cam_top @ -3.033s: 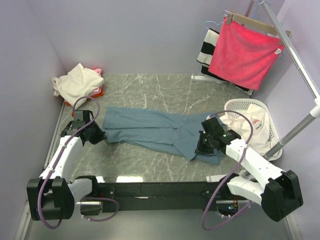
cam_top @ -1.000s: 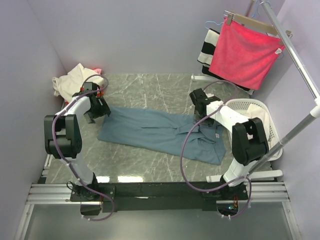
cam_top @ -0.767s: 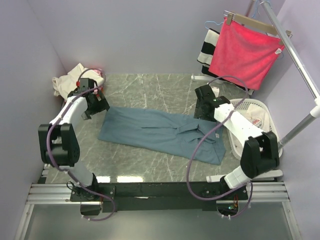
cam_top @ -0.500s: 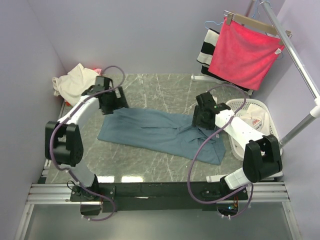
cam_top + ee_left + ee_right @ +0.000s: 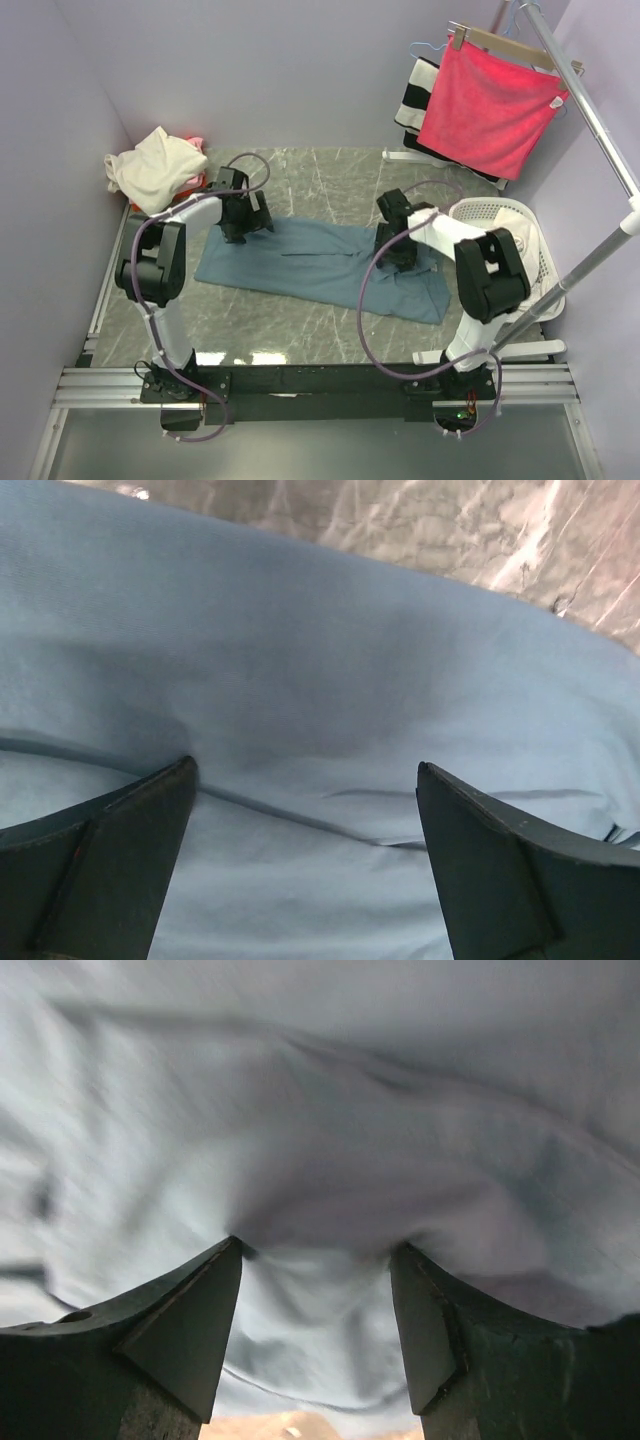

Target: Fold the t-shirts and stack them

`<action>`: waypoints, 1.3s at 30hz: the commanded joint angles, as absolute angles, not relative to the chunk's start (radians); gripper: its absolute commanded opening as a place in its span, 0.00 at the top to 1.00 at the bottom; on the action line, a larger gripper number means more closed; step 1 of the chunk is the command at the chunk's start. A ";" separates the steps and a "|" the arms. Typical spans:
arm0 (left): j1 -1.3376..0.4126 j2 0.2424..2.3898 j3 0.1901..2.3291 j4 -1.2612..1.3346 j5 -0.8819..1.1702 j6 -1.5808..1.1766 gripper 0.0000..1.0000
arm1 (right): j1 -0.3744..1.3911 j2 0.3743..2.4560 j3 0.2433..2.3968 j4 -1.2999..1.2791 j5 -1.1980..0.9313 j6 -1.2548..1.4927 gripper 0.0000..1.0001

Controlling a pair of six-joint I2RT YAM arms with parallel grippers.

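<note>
Your left arm [image 5: 195, 212] and right arm [image 5: 440, 228] are the same build: white link shells with chunky black joint blocks. One grey-purple cable [image 5: 361, 305] per arm, running down to the black base rail [image 5: 320, 380]. Ribbed aluminium extrusion [image 5: 100, 385] at each end of that rail. Left hand [image 5: 305, 770]: fingers [image 5: 110, 870] are matte dark wedges, and one carries a tiny red mark. Right hand [image 5: 315, 1250]: same wedge shape, grey-green tint, with a small round hole near one finger's edge.
</note>
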State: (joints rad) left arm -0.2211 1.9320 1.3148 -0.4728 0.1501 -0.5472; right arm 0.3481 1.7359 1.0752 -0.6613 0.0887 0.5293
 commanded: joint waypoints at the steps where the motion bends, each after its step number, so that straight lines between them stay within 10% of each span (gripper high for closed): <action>1: -0.203 1.890 1.155 -0.470 0.070 -0.630 0.01 | 0.342 1.862 1.238 -0.621 0.095 0.492 0.32; 16: -0.202 1.359 0.788 -0.594 0.025 -0.770 0.01 | 0.360 2.210 1.939 -0.671 -0.011 0.288 0.29; 39: -0.390 2.374 2.123 -0.241 0.664 -0.564 0.01 | 0.364 1.442 1.016 -0.454 0.046 0.471 0.21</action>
State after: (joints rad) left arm -0.3504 2.2910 1.9724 -0.3344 0.5312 -0.5789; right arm 0.3557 1.5505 1.0500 -0.5072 0.1249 0.4416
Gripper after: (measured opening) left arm 0.995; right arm 0.795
